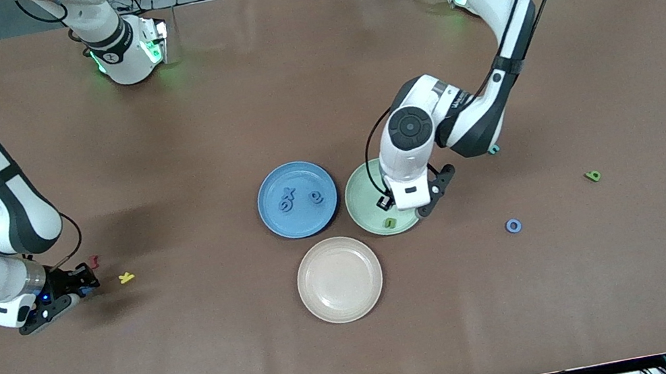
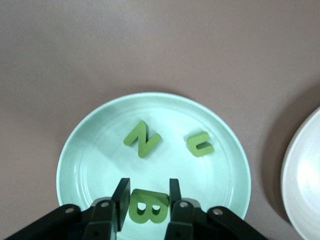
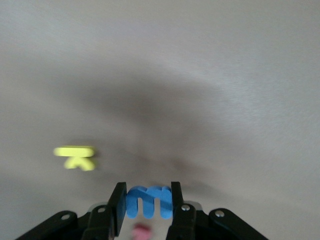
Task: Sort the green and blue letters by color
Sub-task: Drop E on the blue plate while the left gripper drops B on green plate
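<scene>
My left gripper [image 1: 408, 204] hangs over the green plate [image 1: 358, 203], shut on an olive green B [image 2: 146, 207]. A green N [image 2: 142, 139] and a green U [image 2: 200, 144] lie in that plate [image 2: 95, 155]. The blue plate [image 1: 275, 187] holds light blue letters, an X [image 1: 288, 193] among them. My right gripper [image 1: 80, 286] is toward the right arm's end of the table, shut on a light blue M [image 3: 149, 201] just above the table. A green letter [image 1: 592, 175] lies on the table toward the left arm's end.
A beige plate [image 1: 340, 279] sits nearer the front camera than the two coloured plates. A yellow K [image 1: 127, 277] and a dark-red piece [image 1: 93, 262] lie by my right gripper. A blue ring [image 1: 513, 226] and a small teal piece [image 1: 494, 150] lie toward the left arm's end.
</scene>
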